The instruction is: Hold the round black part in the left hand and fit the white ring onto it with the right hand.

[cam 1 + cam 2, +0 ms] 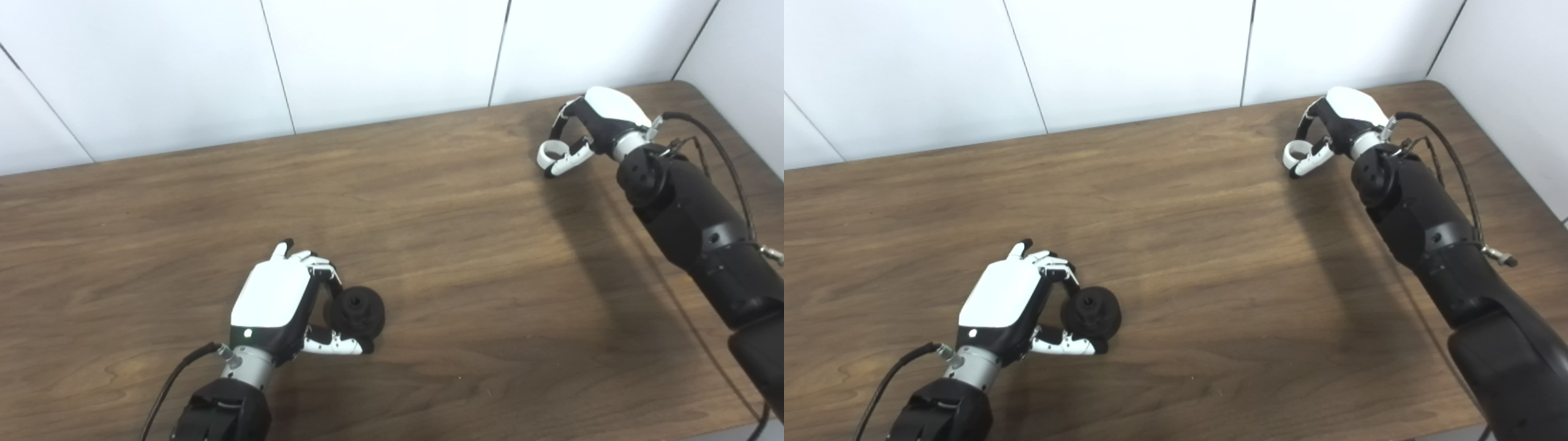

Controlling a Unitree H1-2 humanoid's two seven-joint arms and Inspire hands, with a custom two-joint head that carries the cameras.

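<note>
The round black part [358, 311] sits low over the table near the front left, its hub with a centre hole facing up and to the right. My left hand [275, 300] is shut on it, fingers curled over its far side and thumb [334, 346] under its near side. Far off at the back right, my right hand [591, 125] is bent down over the table. The small white ring [553, 149] is pinched between its fingertips and thumb. The two hands are wide apart.
A brown wooden table [459, 257] fills the view, backed by a white panelled wall [380, 55]. The table's right edge and rounded back corner lie close behind the right forearm [692, 214]. A black cable loops off that wrist.
</note>
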